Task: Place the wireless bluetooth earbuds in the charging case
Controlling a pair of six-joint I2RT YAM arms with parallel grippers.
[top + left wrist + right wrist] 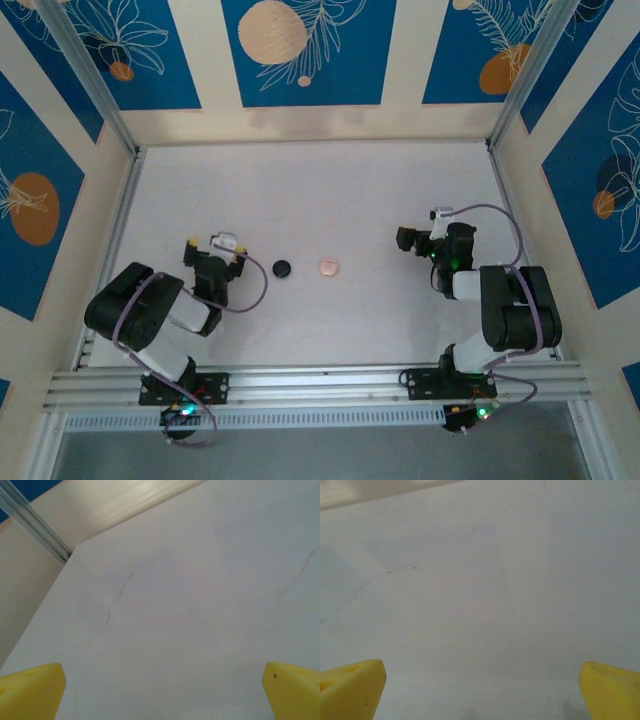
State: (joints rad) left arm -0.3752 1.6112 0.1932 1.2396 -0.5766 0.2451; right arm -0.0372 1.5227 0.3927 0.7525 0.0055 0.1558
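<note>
I think I am finishing. My left gripper (162,680) and right gripper (482,680) are wide open, holding nothing. Next I must draw back from the black case (282,268) and pink case (328,267) near the middle of the table (300,190).

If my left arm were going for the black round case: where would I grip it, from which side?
Probably from straight above, closing across the rim: the black round case lies flat and looks circular, so any diameter serves. The pink case sits apart on its right, leaving room. The left gripper, open, is nearest.
</note>
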